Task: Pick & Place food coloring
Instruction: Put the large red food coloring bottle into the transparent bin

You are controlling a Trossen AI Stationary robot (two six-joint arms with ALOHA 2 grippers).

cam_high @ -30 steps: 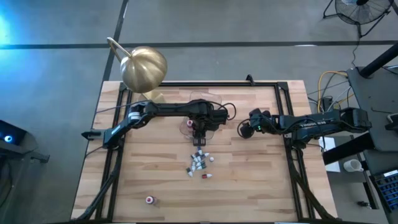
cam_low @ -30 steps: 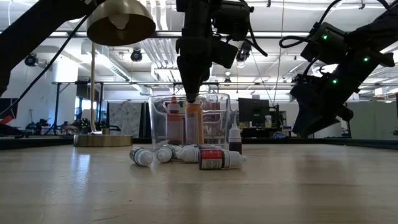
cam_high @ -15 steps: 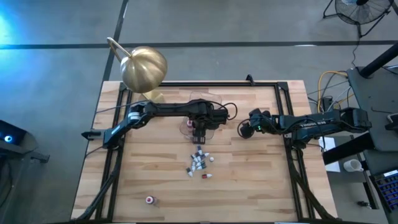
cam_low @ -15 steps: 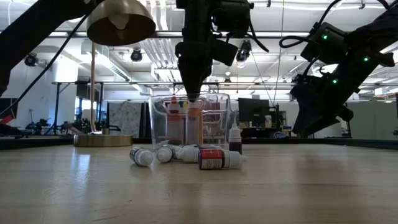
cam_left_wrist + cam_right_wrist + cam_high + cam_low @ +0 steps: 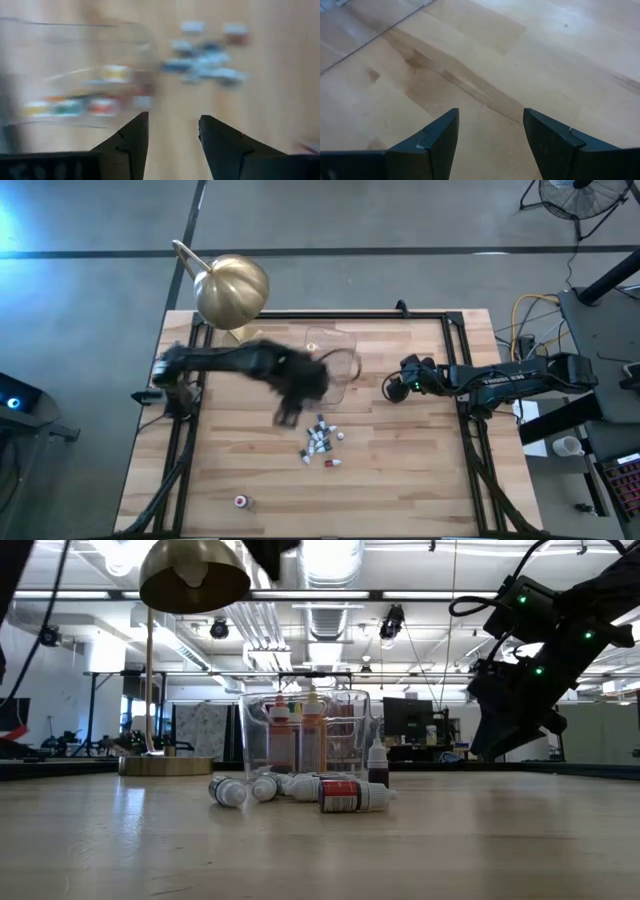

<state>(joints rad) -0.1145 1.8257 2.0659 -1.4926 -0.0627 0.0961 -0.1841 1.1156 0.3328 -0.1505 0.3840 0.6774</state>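
Left tool [image 5: 172, 145] swung off clear tub [image 5: 335, 370], empty, jaws apart, wooden table [image 5: 400, 470], office beyond

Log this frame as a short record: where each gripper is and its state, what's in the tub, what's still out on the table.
left gripper: open, empty, over the table beside the tub
right gripper: open, empty, waiting above bare wood on the right
clear tub: upright, several bottles standing inside
loose bottles: small cluster lying on the table in front of the tub
stray bottle: alone near the table's front edge
lamp: brass dome at the back left
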